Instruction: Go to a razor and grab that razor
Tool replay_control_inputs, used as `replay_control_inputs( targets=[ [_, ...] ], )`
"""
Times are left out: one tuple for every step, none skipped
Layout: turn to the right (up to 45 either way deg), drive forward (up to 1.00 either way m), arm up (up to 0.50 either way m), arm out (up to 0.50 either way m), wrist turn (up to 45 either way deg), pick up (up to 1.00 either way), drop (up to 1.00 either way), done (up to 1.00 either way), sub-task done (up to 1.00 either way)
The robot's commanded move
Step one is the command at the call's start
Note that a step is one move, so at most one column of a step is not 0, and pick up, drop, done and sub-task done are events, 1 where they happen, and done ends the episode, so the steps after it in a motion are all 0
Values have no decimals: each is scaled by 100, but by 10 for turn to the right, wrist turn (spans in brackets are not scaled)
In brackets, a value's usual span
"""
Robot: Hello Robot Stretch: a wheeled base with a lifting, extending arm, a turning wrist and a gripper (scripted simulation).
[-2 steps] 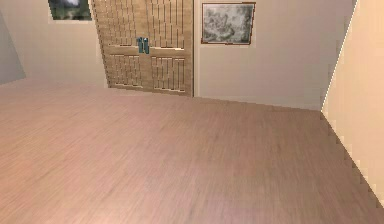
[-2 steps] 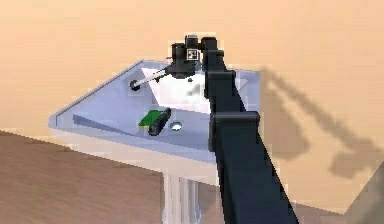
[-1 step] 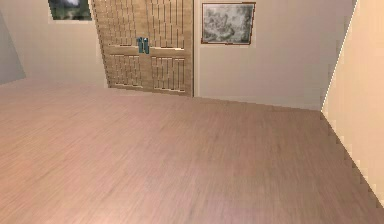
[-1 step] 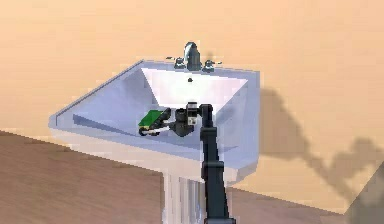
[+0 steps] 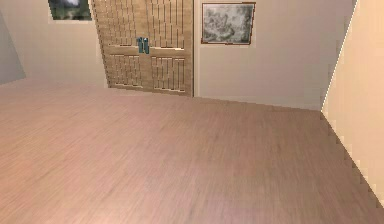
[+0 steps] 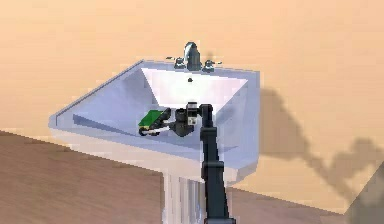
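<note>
One green-and-black object point(image 6: 151, 123) shows within the sink point(image 6: 105, 102) just beside the tool point(image 6: 167, 124); whether it is held cannot be told.

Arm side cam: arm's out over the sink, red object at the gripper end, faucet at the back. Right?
Almost. The object at the gripper is green with dark parts, not red; the arm side view shows it. The rest holds: the arm reaches out over the sink, with the faucet at the back.

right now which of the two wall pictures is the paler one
The right picture, right of the door: pale grey; the left picture is dark green.
</note>
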Motion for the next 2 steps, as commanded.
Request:
replay_control_inputs(
  targets=[
    [0, 0, 10, 0, 0, 0, 0, 0, 0],
    [0, 0, 0, 0, 0, 0, 0, 100, 0]
  ],
)
